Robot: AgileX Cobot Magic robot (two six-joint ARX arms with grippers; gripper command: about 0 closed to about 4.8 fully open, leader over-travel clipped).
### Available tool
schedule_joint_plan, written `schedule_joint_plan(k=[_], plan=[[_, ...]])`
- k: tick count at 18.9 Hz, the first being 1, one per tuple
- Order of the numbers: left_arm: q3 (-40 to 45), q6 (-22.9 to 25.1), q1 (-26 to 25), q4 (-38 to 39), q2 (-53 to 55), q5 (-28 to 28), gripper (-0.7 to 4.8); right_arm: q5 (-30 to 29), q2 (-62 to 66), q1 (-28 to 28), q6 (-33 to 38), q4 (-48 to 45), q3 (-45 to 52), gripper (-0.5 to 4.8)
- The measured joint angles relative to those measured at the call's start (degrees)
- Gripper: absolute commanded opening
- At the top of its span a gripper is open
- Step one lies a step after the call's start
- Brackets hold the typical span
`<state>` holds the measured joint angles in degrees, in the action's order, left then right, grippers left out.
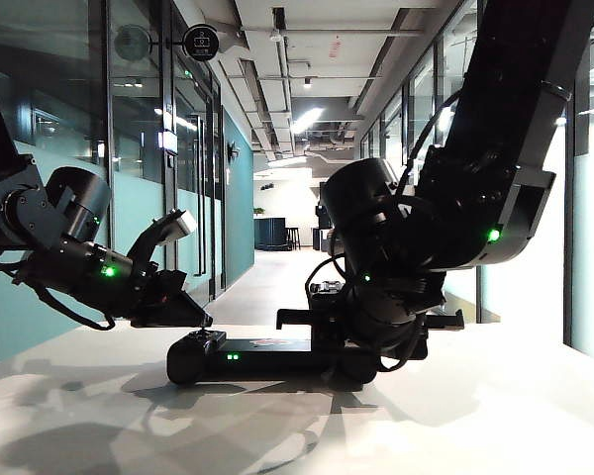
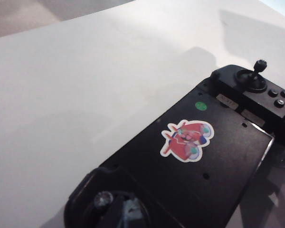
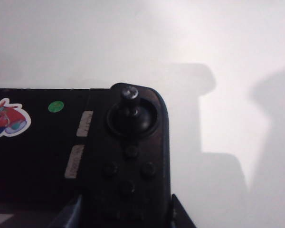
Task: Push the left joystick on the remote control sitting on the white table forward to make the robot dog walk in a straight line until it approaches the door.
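The remote control (image 1: 267, 354) lies flat on the white table (image 1: 495, 416), low in the middle of the exterior frame, two small green lights glowing on its near edge. My left tool (image 1: 183, 319) hangs at the left of that frame, tipped down over the controller's left handle; in my left wrist picture a dark fingertip (image 2: 121, 213) sits right beside the left joystick (image 2: 103, 199) at the bottom edge, and the tool is pressed together, but I cannot tell whether it touches the stick. My right tool (image 1: 381, 346) bulks over the controller's right end, and its arm blocks most of that side from the exterior camera. In my right wrist picture its two fingers (image 3: 180, 216) stand partly spread on either side of the right handle at the bottom edge, with the right joystick (image 3: 130, 93) upright above them. A red cartoon sticker (image 2: 187, 140) and a green dot (image 2: 200, 106) mark the flat middle. Beyond the table a glass-walled corridor (image 1: 277, 267) runs back; I cannot make out the robot dog.
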<state>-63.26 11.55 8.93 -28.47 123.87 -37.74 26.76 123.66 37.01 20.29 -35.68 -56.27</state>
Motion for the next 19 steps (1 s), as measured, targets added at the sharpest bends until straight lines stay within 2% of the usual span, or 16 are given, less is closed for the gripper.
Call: schedule_joint_plan(k=[19], plan=[[-0.1,-0.9,0.0,0.0,0.0,0.0,-0.06,0.0,0.0,0.0,0.0,0.0,0.0,1.65]])
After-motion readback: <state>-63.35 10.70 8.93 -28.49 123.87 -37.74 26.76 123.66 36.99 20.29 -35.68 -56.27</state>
